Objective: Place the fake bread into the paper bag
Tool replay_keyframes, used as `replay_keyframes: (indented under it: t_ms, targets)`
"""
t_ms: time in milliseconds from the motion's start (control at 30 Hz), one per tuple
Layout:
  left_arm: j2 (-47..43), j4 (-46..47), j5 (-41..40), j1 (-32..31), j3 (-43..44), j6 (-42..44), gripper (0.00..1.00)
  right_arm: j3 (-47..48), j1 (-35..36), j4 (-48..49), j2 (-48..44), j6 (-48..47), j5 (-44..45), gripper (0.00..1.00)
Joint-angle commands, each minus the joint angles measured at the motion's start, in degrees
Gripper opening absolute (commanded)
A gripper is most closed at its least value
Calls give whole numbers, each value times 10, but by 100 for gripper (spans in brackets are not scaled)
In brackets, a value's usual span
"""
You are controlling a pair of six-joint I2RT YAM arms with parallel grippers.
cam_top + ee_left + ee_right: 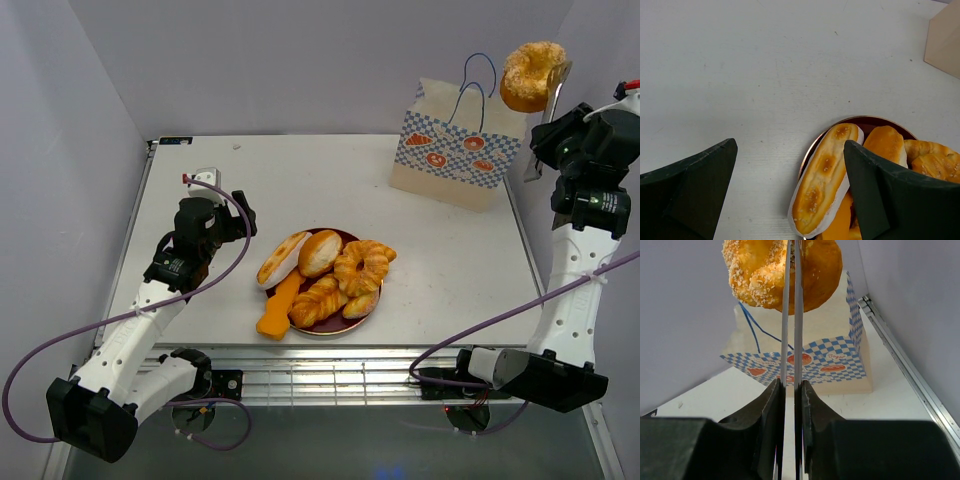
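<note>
Right gripper (790, 387), clamped on metal tongs (798, 340) pinching a crumbed golden ring pastry (760, 275), hovers mid-carry; next, lower it into the cream checkered paper bag (840, 360) beneath.

We can make out only small cursive lettering on the checkered band of the paper bag (840, 371), too blurred to read.

The plate (352, 235) sits near the middle of the counter (300, 180) with a heap of fake bread (330, 272) on it, the paper bag (450, 155) stands behind the plate and to its right, and one more bread (533, 76) hangs in the tongs (553, 100) high up, even further right.
</note>
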Motion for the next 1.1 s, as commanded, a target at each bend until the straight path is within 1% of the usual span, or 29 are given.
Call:
replay_keyframes:
  t_ms: [0, 100, 233, 633, 700, 733, 767, 833, 867, 933, 967, 1067]
  targets:
    - [-4, 6, 11, -1, 15, 1, 98, -28, -11, 56, -9, 13, -7, 8]
    - [-3, 7, 15, -1, 15, 1, 98, -49, -12, 71, -6, 5, -3, 8]
    - [-2, 9, 36, -1, 15, 1, 98, -66, -12, 83, 12, -5, -20, 8]
    - [3, 10, 50, -2, 15, 0, 98, -47, -8, 93, 73, -21, -75, 8]
    - [5, 10, 54, -2, 15, 0, 98, -44, -6, 93, 82, -22, -81, 10]
    - [5, 10, 57, -2, 16, 1, 98, -42, -5, 92, 85, -25, -82, 12]
    - [5, 10, 62, -2, 16, 1, 98, -41, -5, 91, 87, -26, -84, 17]
    - [6, 10, 64, -2, 17, 2, 98, -41, -1, 92, 91, -27, -90, 21]
    - [5, 10, 64, -2, 17, 3, 98, -42, 0, 92, 93, -27, -91, 27]
    - [6, 10, 66, -2, 17, 3, 98, -45, 2, 93, 94, -27, -95, 32]
    - [7, 10, 67, -2, 17, 3, 98, -46, 3, 93, 94, -29, -96, 38]
    - [7, 10, 68, -2, 17, 3, 98, -46, 5, 93, 95, -31, -99, 46]
